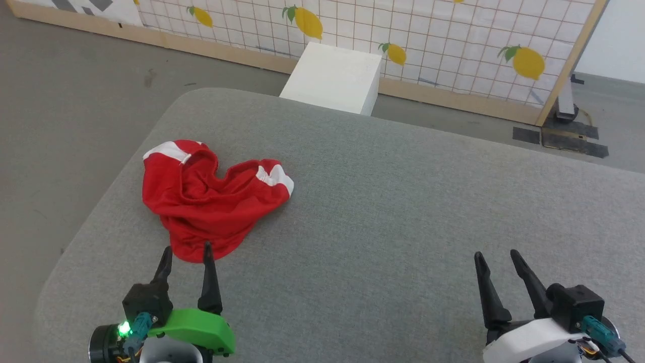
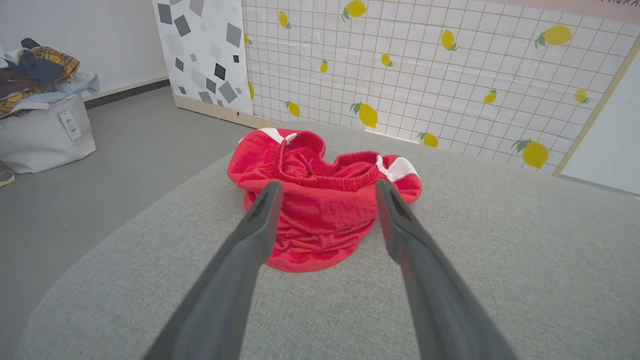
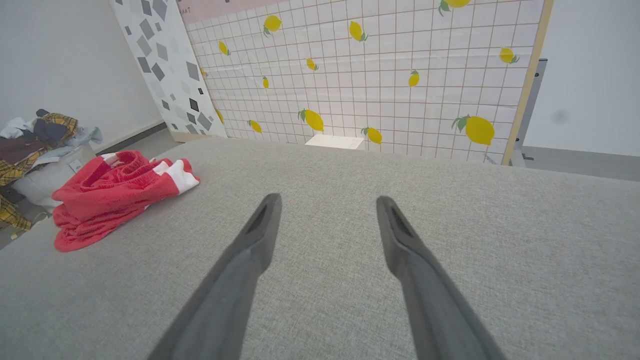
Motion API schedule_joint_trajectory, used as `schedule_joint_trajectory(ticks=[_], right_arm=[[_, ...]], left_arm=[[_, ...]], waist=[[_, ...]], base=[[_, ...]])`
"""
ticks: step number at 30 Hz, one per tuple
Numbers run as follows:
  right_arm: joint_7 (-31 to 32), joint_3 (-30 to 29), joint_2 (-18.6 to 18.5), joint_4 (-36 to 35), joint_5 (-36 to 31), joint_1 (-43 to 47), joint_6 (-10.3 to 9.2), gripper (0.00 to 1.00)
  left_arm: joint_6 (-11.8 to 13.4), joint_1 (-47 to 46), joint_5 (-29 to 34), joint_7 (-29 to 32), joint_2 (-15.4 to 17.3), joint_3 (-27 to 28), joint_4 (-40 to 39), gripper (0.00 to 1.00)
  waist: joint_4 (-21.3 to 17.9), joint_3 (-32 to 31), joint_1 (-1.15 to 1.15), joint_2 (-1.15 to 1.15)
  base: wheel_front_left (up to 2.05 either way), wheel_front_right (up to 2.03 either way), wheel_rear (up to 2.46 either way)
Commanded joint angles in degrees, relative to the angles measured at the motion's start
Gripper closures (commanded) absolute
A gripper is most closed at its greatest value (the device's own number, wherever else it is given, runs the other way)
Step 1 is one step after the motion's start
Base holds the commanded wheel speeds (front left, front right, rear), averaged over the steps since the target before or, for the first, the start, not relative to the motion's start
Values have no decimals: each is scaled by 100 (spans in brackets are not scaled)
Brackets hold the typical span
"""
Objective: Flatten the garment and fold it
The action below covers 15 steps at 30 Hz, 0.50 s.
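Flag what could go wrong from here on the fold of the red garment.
1. The garment lies bunched, its layers overlapping. The open left end effector, near its closest hem, may pinch several layers, so it would not spread.
2. It sits close to the left edge of the table; a pull that way could drag it off.
3. The open right end effector is far off over bare table; reaching across may crowd the left one.

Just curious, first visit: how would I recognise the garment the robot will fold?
Find the wide grey table. Near its left edge, just ahead of the left end effector, lies the crumpled garment. It alone is bright red with white bands.
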Motion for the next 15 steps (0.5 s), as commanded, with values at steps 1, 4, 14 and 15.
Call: schedule_joint_trajectory(ticks=[1, 4, 14, 15], right_arm=[[-62, 5, 0, 38, 57, 79, -6, 0], [-99, 9, 0, 69, 79, 95, -6, 0], [-216, 13, 0, 168, 134, 125, -6, 0], [-227, 13, 0, 176, 128, 126, -6, 0]], left_arm=[[38, 79, 8, -54, -22, -18, 30, 0], [52, 87, 0, -90, -23, -24, 49, 0], [89, 112, -75, -208, -25, -42, 117, 0], [91, 113, -80, -218, -25, -45, 125, 0]], waist=[[40, 1, 0, 0], [98, -2, 0, 0], [281, 2, 0, 0], [300, 1, 0, 0]], base=[[0, 0, 0], [0, 0, 0], [0, 0, 0], [0, 0, 0]])
